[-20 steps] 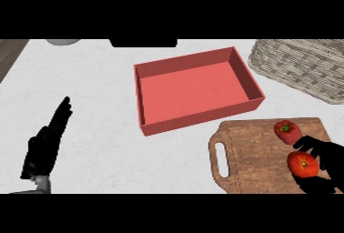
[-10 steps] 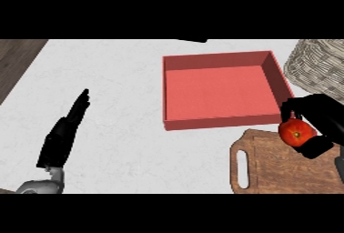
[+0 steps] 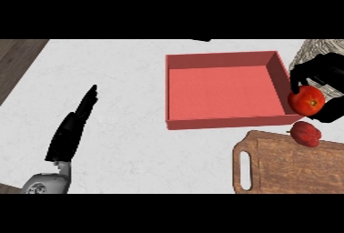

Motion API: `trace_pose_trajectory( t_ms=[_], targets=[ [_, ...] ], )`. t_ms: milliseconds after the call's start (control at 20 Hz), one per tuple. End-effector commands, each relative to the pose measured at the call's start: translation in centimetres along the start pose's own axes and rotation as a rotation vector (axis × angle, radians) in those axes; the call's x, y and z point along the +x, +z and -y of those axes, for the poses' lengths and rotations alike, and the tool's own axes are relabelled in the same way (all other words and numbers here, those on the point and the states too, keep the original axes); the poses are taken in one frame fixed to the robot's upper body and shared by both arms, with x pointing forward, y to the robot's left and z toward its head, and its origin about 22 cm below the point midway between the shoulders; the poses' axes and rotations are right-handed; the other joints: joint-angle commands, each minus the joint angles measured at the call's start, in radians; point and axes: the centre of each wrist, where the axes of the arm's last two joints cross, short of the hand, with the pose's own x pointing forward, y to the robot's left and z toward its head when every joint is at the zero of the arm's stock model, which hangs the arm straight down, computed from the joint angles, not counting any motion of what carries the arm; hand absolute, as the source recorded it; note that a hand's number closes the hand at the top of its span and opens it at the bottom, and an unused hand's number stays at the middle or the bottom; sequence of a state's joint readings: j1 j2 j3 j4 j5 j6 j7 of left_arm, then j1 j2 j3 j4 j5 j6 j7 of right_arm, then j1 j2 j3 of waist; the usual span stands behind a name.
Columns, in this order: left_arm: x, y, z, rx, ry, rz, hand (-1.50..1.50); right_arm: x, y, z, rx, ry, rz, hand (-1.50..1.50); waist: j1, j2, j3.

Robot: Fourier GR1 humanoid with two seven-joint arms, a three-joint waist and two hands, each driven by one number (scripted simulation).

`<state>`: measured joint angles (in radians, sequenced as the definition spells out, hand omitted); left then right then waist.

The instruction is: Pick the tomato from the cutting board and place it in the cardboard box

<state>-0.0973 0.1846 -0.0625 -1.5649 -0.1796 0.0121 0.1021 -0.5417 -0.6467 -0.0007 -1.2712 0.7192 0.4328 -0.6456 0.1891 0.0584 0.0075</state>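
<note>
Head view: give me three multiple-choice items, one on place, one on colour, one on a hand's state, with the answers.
1. Where is the tomato in the right hand?
A. at the box's right wall
B. on the cutting board
C. beside the left hand

2. What colour is the box?
A. blue
B. red
C. green

3. How is the left hand?
A. curled round a tomato
B. pressing on the box
C. open, fingers straight

Answers: 1 A, it hangs off the cutting board at the box's edge; 2 B, walls and floor are red; 3 C, it holds nothing.

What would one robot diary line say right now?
right hand: holding round red tomato by red box wall | left hand: open | red pepper: on wooden cutting board
</note>
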Motion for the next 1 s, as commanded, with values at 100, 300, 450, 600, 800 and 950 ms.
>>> trace_pose_trajectory(
  t_ms=[100, 300, 450, 600, 800, 950],
  targets=[
    [-0.1, -0.4, 0.4, 0.017, 0.004, -0.007, 0.0, -2.0, -1.5, 3.3, -0.122, -0.254, 0.307, 1.5, -0.022, -0.006, -0.002],
    [-0.3, -0.4, 0.3, 0.032, -0.005, -0.011, 0.0, -2.0, -3.2, 5.2, -0.121, -0.344, 0.414, 1.5, -0.028, -0.013, -0.004],
    [-0.7, 0.0, 0.6, 0.029, 0.011, -0.037, 0.0, -2.0, -4.3, 5.8, -0.103, -0.396, 0.464, 1.5, -0.041, -0.019, -0.005],
    [-0.5, -0.3, -0.4, 0.042, -0.017, -0.026, 0.0, -1.4, -6.1, 7.2, -0.089, -0.415, 0.474, 1.5, -0.04, -0.018, -0.006],
    [-0.3, -0.5, -1.1, 0.056, -0.002, -0.049, 0.0, 0.3, -9.5, 8.4, -0.038, -0.419, 0.502, 1.5, -0.071, -0.029, -0.007],
    [-1.2, 0.3, 0.4, 0.059, -0.004, -0.043, 0.0, 1.7, -12.3, 8.2, -0.005, -0.415, 0.501, 1.5, -0.077, -0.03, -0.008]
  ],
)
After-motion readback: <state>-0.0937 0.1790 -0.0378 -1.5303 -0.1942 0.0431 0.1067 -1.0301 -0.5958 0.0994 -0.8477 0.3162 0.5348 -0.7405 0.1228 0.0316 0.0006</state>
